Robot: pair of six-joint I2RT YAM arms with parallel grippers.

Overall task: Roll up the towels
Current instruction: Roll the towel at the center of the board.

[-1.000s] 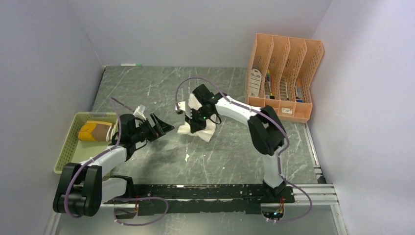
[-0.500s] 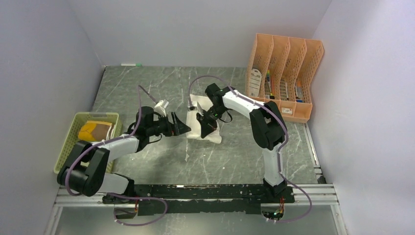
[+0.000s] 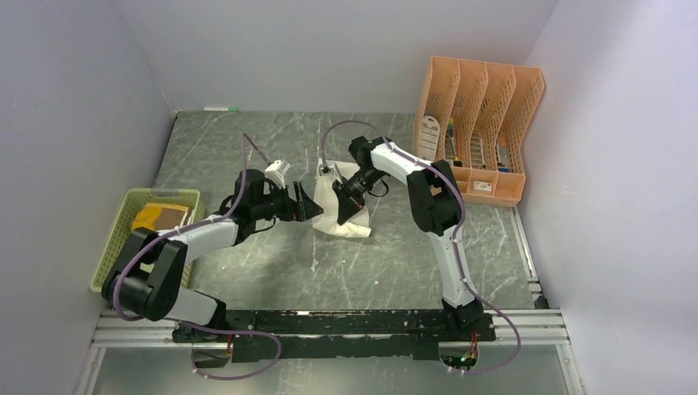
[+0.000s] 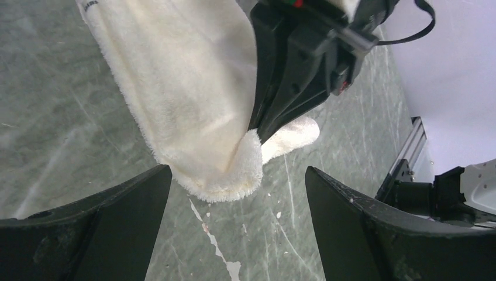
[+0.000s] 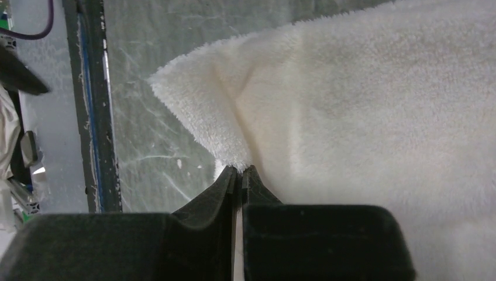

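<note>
Fluffy cream towel (image 4: 187, 88) lay rumpled on the marbled table (image 4: 52, 117); right gripper (image 5: 240, 171) pinched its folded corner tight, left gripper (image 4: 237, 171) gaped wide alongside.

- A robotics lab test cell (nothing domestic about it): plain pale walls (image 3: 329, 49) box in the grey marbled table (image 3: 247, 156) on three sides.
- Along the table's near edge, an aluminium rail (image 3: 527, 325) carries the left arm (image 3: 189, 239) and right arm (image 3: 444, 239).
- At the table's far right corner stands a peach file rack (image 3: 481, 107); at its left edge, a green mesh basket (image 3: 115, 247).
</note>
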